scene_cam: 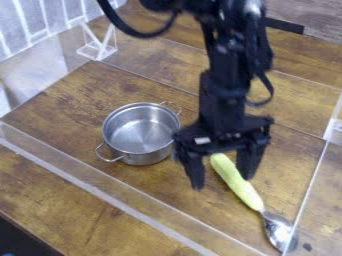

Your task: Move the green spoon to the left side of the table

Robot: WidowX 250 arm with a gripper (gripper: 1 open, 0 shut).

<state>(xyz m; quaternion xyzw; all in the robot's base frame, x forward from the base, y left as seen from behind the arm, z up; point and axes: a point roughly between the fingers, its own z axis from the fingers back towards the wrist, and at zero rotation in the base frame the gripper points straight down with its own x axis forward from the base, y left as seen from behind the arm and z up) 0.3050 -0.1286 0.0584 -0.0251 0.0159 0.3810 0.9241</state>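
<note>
While the tabletop (60, 105) stretched out in brown planks inside its clear walls, the job looked barely begun to me: nothing had been shifted toward the left side, and everything of the carrying seemed yet to come. I judged the arm to be at the reaching step, with the grasp, the lift, the trip across and the setting down all left to do.

Biggest on the scene was the dark arm, coming down from above and ending in the hand (222, 162), which pointed straight down with its two fingers spread wide. They stood to either side of the upper end of the green spoon (238, 182), one finger on the pot's side and one on the far side, and they pinched nothing. Whether the fingertips touched the wood I could not tell.

Next in size was the steel pot (139, 133), sitting left of the hand, near it but apart. It was empty; only its shiny bottom showed.

Smallest was the spoon itself, lying flat on the right part of the tabletop, its yellow-green handle running toward the front corner, where the little metal bowl (278, 236) rested close to the clear wall.
</note>
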